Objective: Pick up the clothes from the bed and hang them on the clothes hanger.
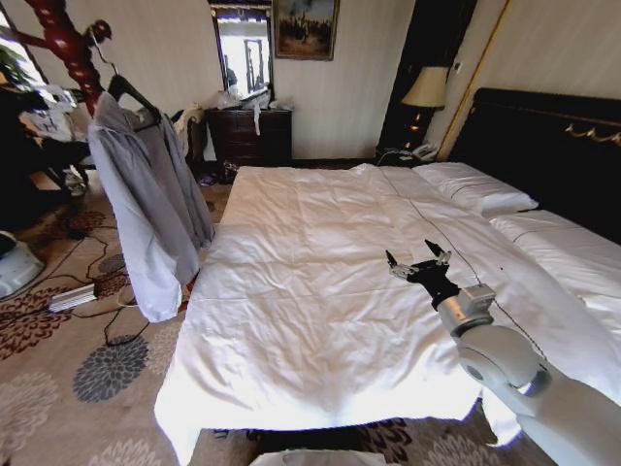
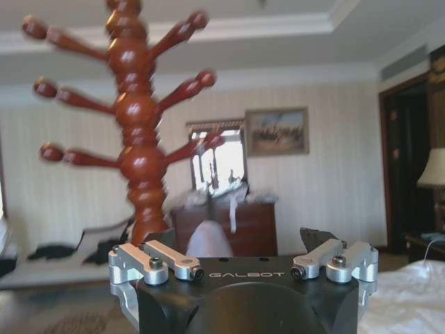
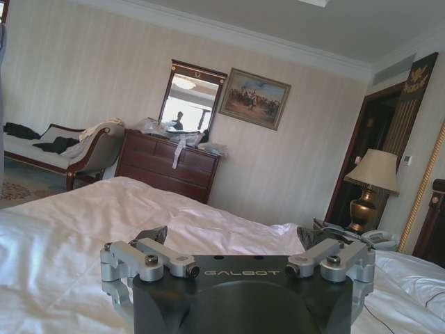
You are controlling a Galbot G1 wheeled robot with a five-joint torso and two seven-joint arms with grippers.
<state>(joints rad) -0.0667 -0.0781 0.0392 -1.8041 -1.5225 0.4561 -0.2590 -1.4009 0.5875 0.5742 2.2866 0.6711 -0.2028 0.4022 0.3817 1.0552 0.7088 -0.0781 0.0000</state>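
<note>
The right hand (image 1: 419, 263) hovers low over the near right part of the bed (image 1: 320, 291), its fingers spread wide and holding nothing; in the right wrist view the same hand (image 3: 233, 240) shows both fingertips well apart with white duvet and the far side of the room beyond them. The duvet under it is bare of any garment.

Farther off to the left, beyond the bed's left edge, the clothes (image 1: 146, 209) hang full length: the light grey-blue jacket is draped over the clothes hanger (image 1: 131, 95), whose thin hook is caught on the coat stand (image 1: 68, 44). One sleeve falls straight down toward the carpet. The left hand (image 2: 243, 250) is up close to that stand, fingers spread and empty, with a pale rounded bit of fabric just past them.

Judged from this, the hanging looks done, and the step in hand is letting go cleanly. Doing it well would mean drawing the left hand straight back from the stand without brushing the collar or nudging the hook, since the jacket sits only lightly on the slim hanger and could slide off one shoulder.
</note>
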